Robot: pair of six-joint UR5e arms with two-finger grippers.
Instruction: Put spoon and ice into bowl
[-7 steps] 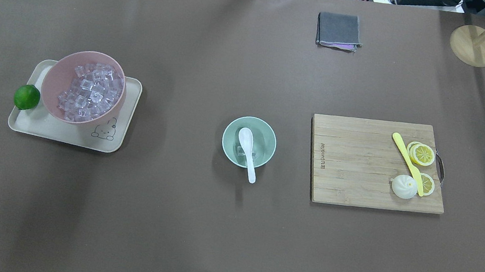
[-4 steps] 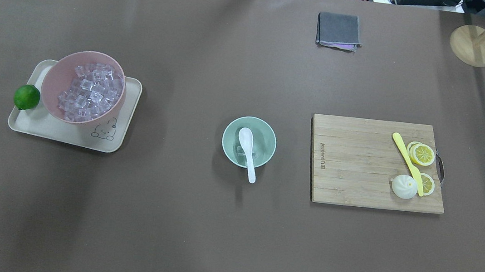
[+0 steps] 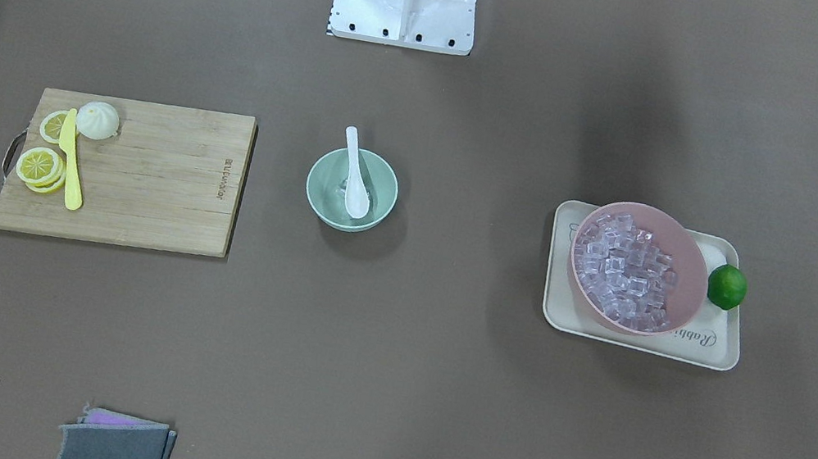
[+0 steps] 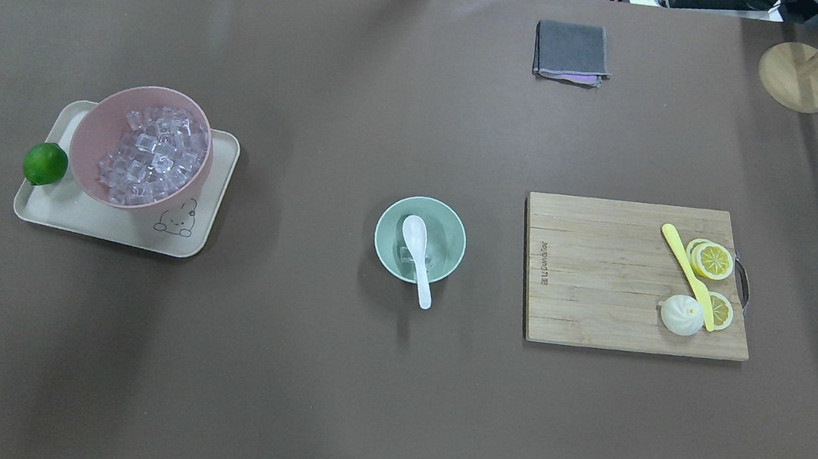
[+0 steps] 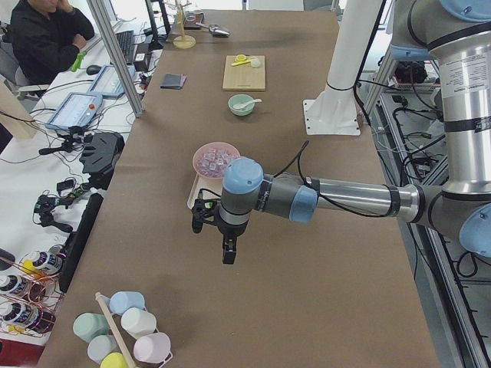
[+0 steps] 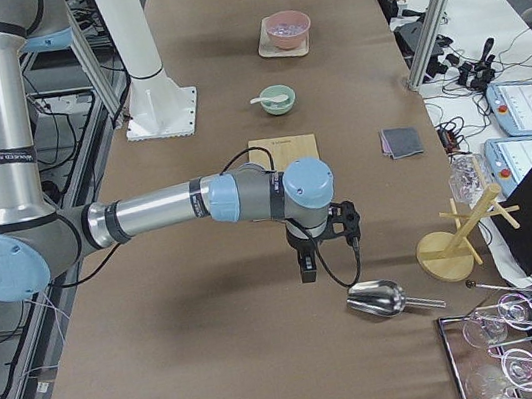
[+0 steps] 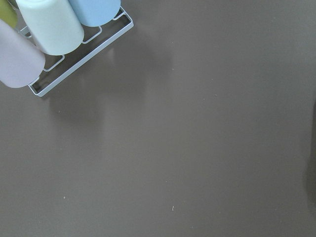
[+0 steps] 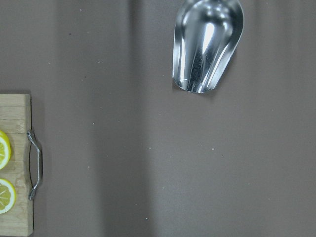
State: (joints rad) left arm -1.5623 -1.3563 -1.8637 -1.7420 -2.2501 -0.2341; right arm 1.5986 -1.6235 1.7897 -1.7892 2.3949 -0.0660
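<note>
The mint-green bowl [image 4: 456, 229] [image 3: 386, 177] stands at the table's middle. The white spoon [image 4: 418, 252] [image 3: 356, 177] lies in it, scoop inside and handle over the rim toward the robot's base. A clear ice cube [image 4: 404, 254] lies in the bowl beside the spoon. Many more ice cubes [image 4: 152, 154] fill the pink bowl [image 4: 91, 139] on the left. My left gripper [image 5: 228, 253] hangs over bare table far left of the tray; my right gripper [image 6: 309, 268] hangs beyond the cutting board. I cannot tell whether either is open or shut.
The pink bowl stands on a beige tray [image 4: 101, 227] with a lime [image 4: 45, 163]. A cutting board [image 4: 588, 281] holds a yellow knife [image 4: 685, 272], lemon slices and a bun. A grey cloth [image 4: 572, 50], a metal scoop [image 8: 207, 44] and a wooden stand [image 4: 800, 74] lie farther off.
</note>
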